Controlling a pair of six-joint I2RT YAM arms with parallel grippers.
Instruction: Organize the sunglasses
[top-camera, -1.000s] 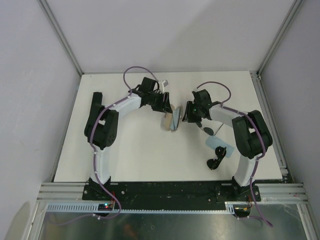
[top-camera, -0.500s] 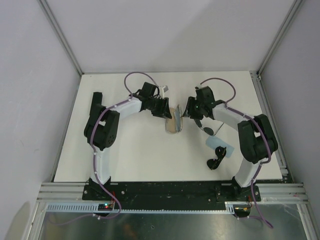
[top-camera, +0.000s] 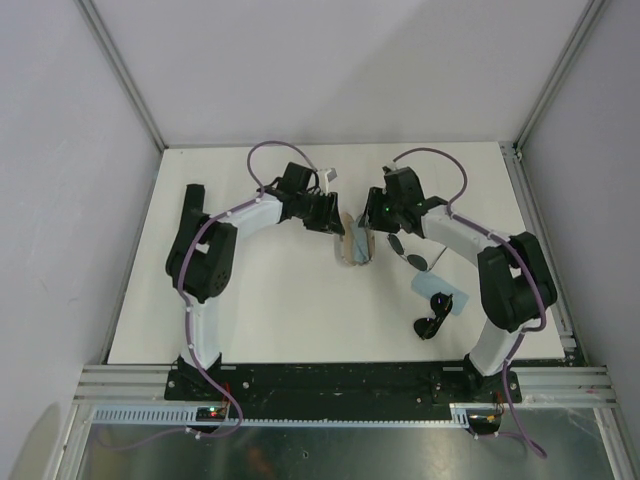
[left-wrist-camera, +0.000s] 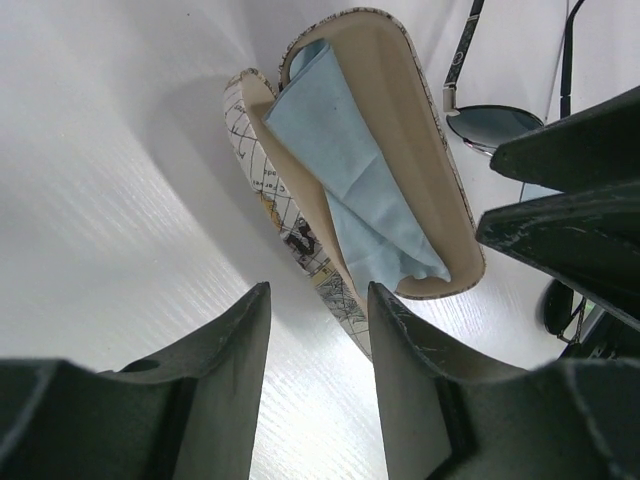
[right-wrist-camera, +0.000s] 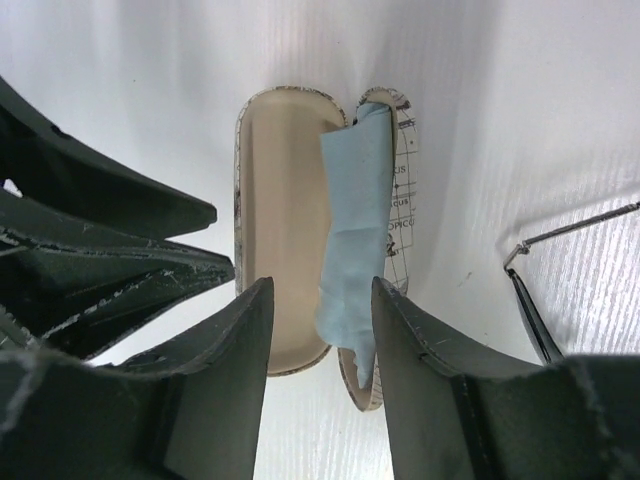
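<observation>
Both grippers have moved in 1 second: the right one has swung toward the far side, and the case sits a bit more to the right.

From the top, the left gripper (top-camera: 333, 221) and the right gripper (top-camera: 373, 221) are on either side of the open case (top-camera: 352, 248), close to it, in the middle of the white table (top-camera: 260, 300). The wire glasses (top-camera: 410, 256) lie just right of the case, under the right arm. The black glasses (top-camera: 432, 323) lie nearer the front, well apart from the case.

From the left wrist, the left gripper (left-wrist-camera: 318, 370) has its jaws apart and grips nothing. The case (left-wrist-camera: 420, 130) is open with a blue cloth (left-wrist-camera: 350, 170) inside. The wire glasses (left-wrist-camera: 495, 122) lie beside it. The right gripper's fingers (left-wrist-camera: 570, 240) poke in from the right.

From the right wrist, the right gripper (right-wrist-camera: 320, 380) has its jaws apart too, over the near end of the case (right-wrist-camera: 280, 200). The cloth (right-wrist-camera: 355, 220) hangs between the 2 halves. The left gripper's fingers (right-wrist-camera: 100, 260) are at the left, and part of the wire glasses (right-wrist-camera: 528, 310) is at the right.
</observation>
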